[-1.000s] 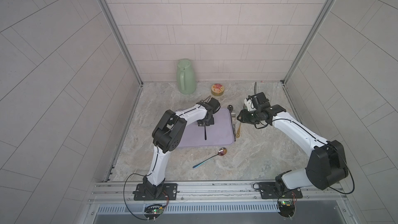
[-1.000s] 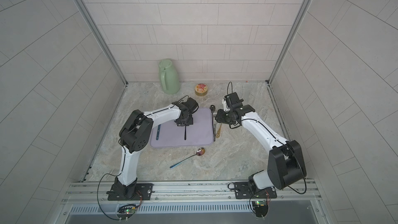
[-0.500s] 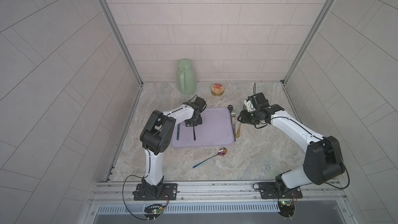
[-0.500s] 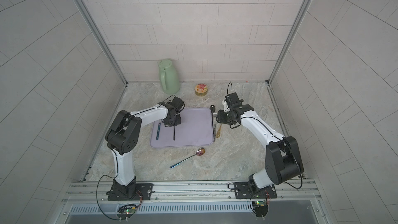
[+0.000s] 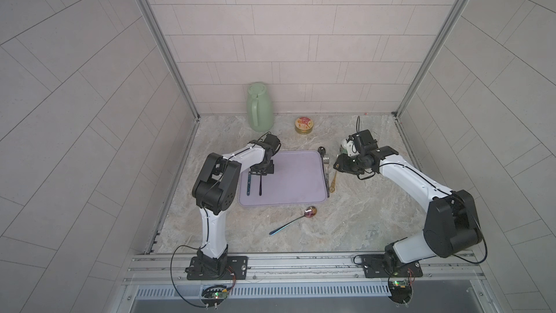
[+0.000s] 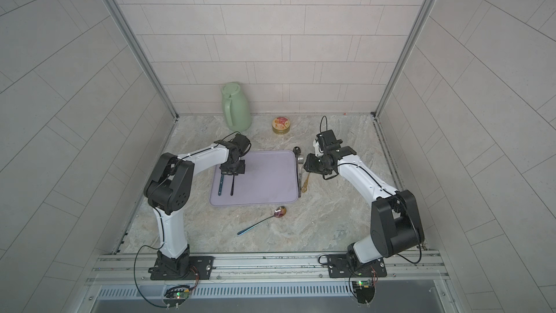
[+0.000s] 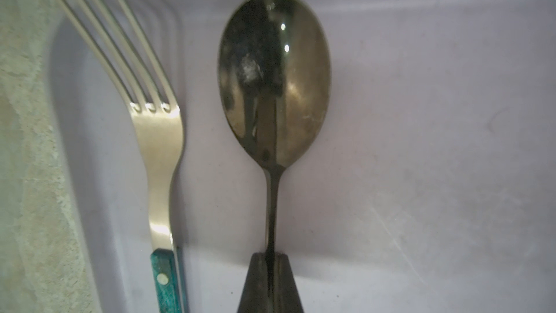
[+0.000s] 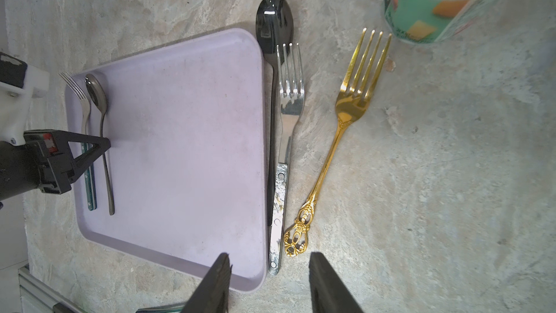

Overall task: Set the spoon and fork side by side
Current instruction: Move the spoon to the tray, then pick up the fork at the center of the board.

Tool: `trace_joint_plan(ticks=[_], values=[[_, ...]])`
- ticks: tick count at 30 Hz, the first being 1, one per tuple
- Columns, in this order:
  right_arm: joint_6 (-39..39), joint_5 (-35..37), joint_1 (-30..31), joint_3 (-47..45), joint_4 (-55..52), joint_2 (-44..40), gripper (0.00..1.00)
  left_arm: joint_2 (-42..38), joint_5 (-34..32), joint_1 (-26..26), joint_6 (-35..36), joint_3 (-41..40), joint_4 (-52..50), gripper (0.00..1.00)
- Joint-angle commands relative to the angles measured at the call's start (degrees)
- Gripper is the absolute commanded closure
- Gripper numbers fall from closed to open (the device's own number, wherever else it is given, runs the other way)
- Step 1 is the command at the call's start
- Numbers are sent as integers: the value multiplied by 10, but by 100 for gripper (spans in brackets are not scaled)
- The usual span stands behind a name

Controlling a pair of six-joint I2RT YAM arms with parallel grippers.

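Gripping the dark spoon (image 7: 273, 79) on its thin handle just below the bowl, the left gripper (image 7: 270, 266) is clenched tight on it. The spoon lies lengthwise on the left part of the purple tray (image 5: 294, 182), just beside the teal-handled fork (image 7: 159, 146). The two run parallel and apart, bowl level with tines. Whether the spoon rests on the tray or hangs just clear of it cannot be told.

Handling, as judged: the spoon is light, stiff and polished, so it may swivel or slip in a narrow pinch. The hold near the neck suits it, since the bowl's weight sits close to the fingers. A gentle release should keep it from skidding on the smooth tray.

The right gripper (image 8: 270, 258) stands partly open, holding nothing, above the tray's right edge near a black spoon (image 8: 273, 22), a silver fork (image 8: 288, 106) and a gold fork (image 8: 352, 109).

Compared with a second ago, the left gripper has carried the spoon from the tray's middle across to the fork's side. The right arm has shifted only slightly.
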Motion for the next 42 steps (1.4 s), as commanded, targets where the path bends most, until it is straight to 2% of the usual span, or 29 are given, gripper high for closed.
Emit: trace_joint_plan(ticks=[1, 6, 9, 11, 13, 16, 19, 24, 30, 35, 42], values=[[-1, 7, -1, -4, 1, -12, 53, 25, 2, 11, 12, 0, -38, 100], [2, 5, -1, -4, 1, -13, 53, 13, 3, 18, -29, -17, -37, 100], [6, 3, -1, -4, -1, -15, 52, -10, 27, 21, -42, -36, -21, 98], [7, 2, -1, -4, -1, -20, 51, -20, 31, 21, -42, -40, -16, 91], [10, 3, -1, -6, -1, -28, 48, -29, 42, 21, -39, -38, -16, 78], [13, -8, -1, -8, -1, -31, 44, -48, 58, 15, -42, -36, -19, 69], [14, -7, -2, -5, -8, -31, 44, -73, 38, -3, -53, -28, -35, 65], [13, 0, -5, -6, -17, -41, 43, -113, 5, -58, -73, 1, -69, 65], [15, 5, -25, -13, -27, -62, 43, -121, 12, -165, -102, 66, -79, 66], [38, 8, -65, -27, -35, -82, 44, -85, -15, -251, -147, 146, -82, 73], [41, 6, -127, -54, -37, -104, 44, 9, -13, -316, -164, 253, -70, 74]])
